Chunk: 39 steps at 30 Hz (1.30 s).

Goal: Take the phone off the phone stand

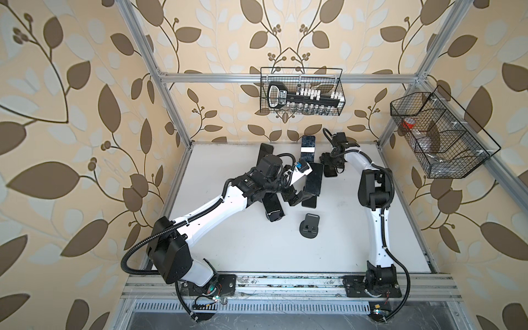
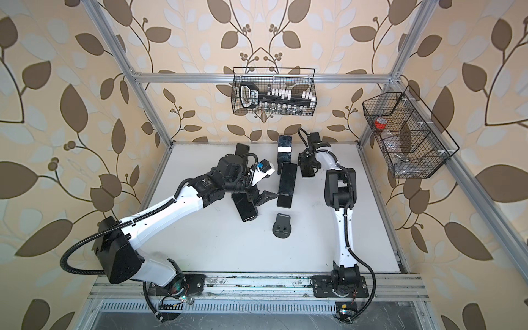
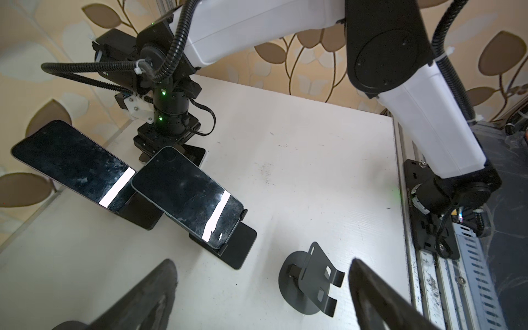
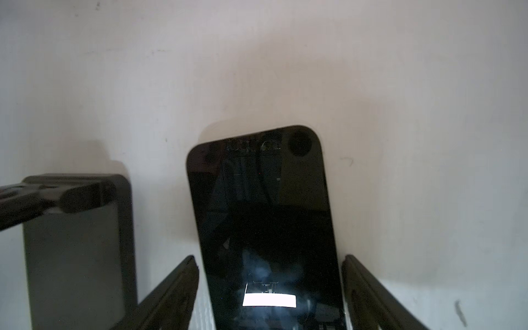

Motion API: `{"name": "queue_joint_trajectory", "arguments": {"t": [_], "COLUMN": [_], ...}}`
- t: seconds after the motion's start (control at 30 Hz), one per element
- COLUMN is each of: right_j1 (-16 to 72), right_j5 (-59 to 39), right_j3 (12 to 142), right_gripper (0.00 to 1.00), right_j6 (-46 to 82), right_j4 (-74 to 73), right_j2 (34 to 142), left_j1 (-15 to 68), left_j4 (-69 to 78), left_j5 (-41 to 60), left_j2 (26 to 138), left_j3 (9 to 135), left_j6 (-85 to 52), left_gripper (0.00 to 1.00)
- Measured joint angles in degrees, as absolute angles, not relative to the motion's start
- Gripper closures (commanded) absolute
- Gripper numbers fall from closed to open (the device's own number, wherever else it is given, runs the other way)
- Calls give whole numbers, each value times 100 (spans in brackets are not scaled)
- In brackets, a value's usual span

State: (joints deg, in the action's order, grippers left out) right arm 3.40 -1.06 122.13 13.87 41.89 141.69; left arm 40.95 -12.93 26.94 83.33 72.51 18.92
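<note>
Both apart: left hand, and right hand astride phone, shown only by wrist view.

Back basket and side basket hang on the frame

Bright, even and sharp in both top views, with only pale, soft shadows on the white desk; frame posts splayed outward by wide-angle distortion. In the left wrist view, white glare strips on a propped phone and a second propped phone; left claw fingers dark and out of focus. Right wrist view dim, grey and soft: broad shadow over the desk, one bright glare patch on the dark phone, right claw fingers blurred.
</note>
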Motion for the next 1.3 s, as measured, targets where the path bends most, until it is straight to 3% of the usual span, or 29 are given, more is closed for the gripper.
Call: {"name": "queue_joint_trajectory", "arguments": {"t": [1.3], "right_j1": [364], "right_j5": [-198], "right_j3": [11229], "right_gripper": [15], "right_j6": [1391], "right_j4": [4390], "right_j2": [13509], "left_j1": [4095], "left_j4": [-1492], "left_j5": [2687], "left_j2": [7540], "left_j3": [6984], "left_j6": [1767], "left_gripper": [6]}}
